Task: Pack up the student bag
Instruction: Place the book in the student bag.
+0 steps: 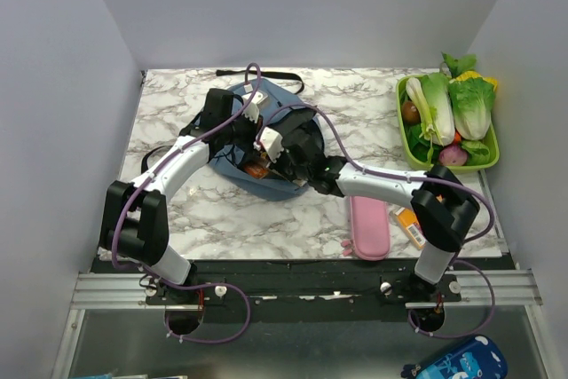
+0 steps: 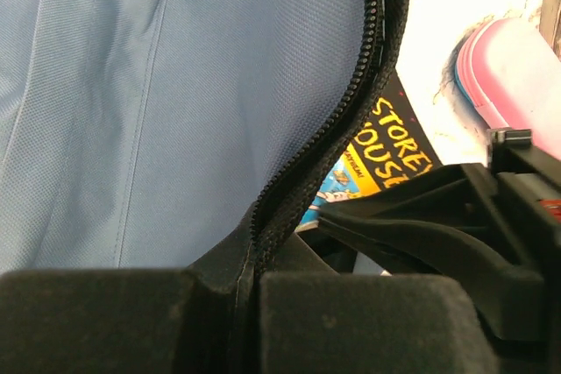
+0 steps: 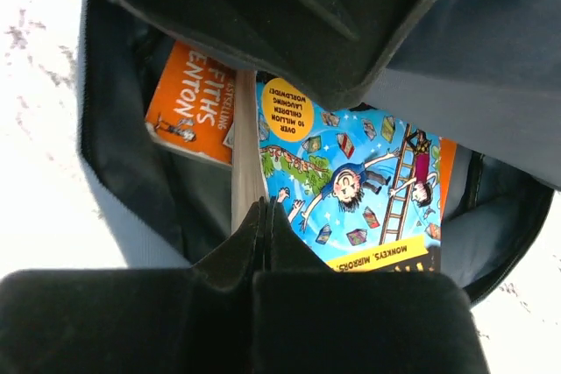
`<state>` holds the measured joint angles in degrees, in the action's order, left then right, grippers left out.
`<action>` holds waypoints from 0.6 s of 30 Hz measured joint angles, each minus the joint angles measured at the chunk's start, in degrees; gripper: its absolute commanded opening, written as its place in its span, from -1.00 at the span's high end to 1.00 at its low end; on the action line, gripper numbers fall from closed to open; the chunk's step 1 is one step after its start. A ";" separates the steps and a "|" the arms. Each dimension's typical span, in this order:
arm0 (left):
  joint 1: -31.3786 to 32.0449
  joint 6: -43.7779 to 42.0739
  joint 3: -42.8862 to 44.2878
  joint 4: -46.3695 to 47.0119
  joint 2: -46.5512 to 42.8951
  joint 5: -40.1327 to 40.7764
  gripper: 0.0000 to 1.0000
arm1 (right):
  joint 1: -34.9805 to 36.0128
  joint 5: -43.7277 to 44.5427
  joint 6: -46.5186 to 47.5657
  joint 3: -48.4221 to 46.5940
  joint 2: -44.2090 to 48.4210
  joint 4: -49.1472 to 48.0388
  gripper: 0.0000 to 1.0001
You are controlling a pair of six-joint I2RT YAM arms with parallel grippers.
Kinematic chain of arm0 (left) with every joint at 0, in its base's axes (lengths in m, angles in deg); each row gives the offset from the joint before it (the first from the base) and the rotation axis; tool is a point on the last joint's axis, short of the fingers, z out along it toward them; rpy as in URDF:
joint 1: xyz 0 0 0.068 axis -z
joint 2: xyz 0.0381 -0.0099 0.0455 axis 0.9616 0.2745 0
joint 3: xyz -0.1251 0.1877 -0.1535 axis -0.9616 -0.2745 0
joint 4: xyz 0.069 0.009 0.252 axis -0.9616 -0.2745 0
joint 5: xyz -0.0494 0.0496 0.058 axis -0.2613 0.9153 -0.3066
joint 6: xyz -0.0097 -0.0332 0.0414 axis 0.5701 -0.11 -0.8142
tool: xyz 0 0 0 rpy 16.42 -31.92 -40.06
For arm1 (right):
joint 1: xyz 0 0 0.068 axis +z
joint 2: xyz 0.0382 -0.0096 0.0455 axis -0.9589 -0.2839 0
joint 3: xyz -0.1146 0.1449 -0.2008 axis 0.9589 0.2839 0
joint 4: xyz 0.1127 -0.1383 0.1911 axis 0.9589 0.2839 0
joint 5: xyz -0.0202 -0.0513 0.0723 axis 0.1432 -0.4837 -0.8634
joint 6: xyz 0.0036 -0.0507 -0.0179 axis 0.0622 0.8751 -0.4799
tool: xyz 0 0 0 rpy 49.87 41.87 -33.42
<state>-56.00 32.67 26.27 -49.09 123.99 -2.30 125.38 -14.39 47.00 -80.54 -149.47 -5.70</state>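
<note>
Our left gripper (image 2: pixel 247 291) is clamped shut on the black zipper edge (image 2: pixel 351 120) of the student bag (image 2: pixel 131 111), with the zip running right down between the pads. Our right gripper (image 3: pixel 263 234) is down in the bag's mouth, pinched closed on the edge of the blue book (image 3: pixel 351 190), the cartoon-cover one. That book sits inside the bag, overlapping an orange book (image 3: pixel 188 102) that's in there too. The two grippers are close together over the opening. The bag itself lies mid-counter (image 1: pixel 169 99) toward the back, black straps trailing off left and behind. A pink pencil case (image 1: pixel 368 226) lies flat near the front edge, right of the bag and not touching it. A green tray (image 1: pixel 404 135) of veggies sits in the far right corner.
</note>
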 measured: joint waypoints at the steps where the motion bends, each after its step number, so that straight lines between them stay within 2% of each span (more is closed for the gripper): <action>1: 0.00 0.00 0.00 -0.09 0.00 -0.09 1.00 | 0.24 1.46 0.26 0.00 -0.72 -0.76 0.32; 2: 0.00 -0.02 0.02 -0.17 0.00 -0.17 1.00 | 0.42 3.19 0.15 -0.02 -1.40 -1.46 0.00; 3: 0.00 0.00 0.02 -0.31 0.00 -0.22 1.00 | 0.66 5.14 -0.83 -0.20 -1.97 -1.73 -0.41; 6: 0.00 -0.02 0.11 -0.44 0.00 -0.28 1.00 | 1.09 9.88 -4.33 -0.59 -2.29 -1.99 -0.68; 8: 0.00 -0.02 0.11 -0.46 0.00 -0.35 1.00 | 0.87 11.10 -7.58 -0.11 -0.68 -2.25 -0.68; 11: 0.00 -0.04 0.11 -0.50 0.00 -0.39 1.00 | 0.42 11.23 -13.38 3.41 5.81 -2.43 -0.16; 12: 0.00 -0.04 0.11 -0.50 0.00 -0.39 1.00 | 0.13 11.34 -15.45 4.83 8.66 -2.56 0.26; 14: 0.00 -0.04 0.11 -0.52 0.00 -0.42 1.00 | -0.72 12.11 -19.74 7.50 14.43 -2.86 0.64; 15: 0.00 -0.04 0.11 -0.50 0.00 -0.44 1.00 | -1.09 12.48 -21.75 8.44 16.39 -3.10 0.90; 18: 0.00 -0.02 0.11 -0.50 0.00 -0.48 1.00 | -3.04 13.92 -27.30 10.25 18.84 -3.13 0.99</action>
<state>-56.00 32.65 26.38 -49.59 123.99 -2.78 122.35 -0.47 19.70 -70.29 -130.63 -8.83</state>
